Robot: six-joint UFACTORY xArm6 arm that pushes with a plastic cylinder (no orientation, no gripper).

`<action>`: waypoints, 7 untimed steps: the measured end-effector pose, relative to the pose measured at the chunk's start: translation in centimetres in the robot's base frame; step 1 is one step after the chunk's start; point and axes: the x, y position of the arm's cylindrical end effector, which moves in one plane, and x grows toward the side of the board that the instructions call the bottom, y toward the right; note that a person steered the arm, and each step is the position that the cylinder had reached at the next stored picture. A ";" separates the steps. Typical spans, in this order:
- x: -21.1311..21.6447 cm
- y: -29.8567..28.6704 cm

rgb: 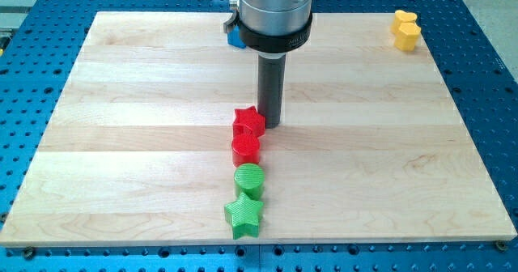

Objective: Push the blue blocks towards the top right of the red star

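The red star [248,121] lies near the middle of the wooden board. My tip [270,125] stands right beside the star's right edge, touching or almost touching it. A blue block [235,37] shows only as a small sliver at the view's top, mostly hidden behind the arm's grey body; its shape cannot be made out. No other blue block is visible.
A red cylinder [245,148] sits just below the star, then a green cylinder [249,180] and a green star [244,215] in a column toward the bottom edge. A yellow heart-like block [405,30] sits at the top right corner.
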 end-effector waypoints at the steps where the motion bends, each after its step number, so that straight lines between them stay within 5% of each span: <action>1: -0.1 0.0; 3: -9.2 0.7; 7: -18.7 6.9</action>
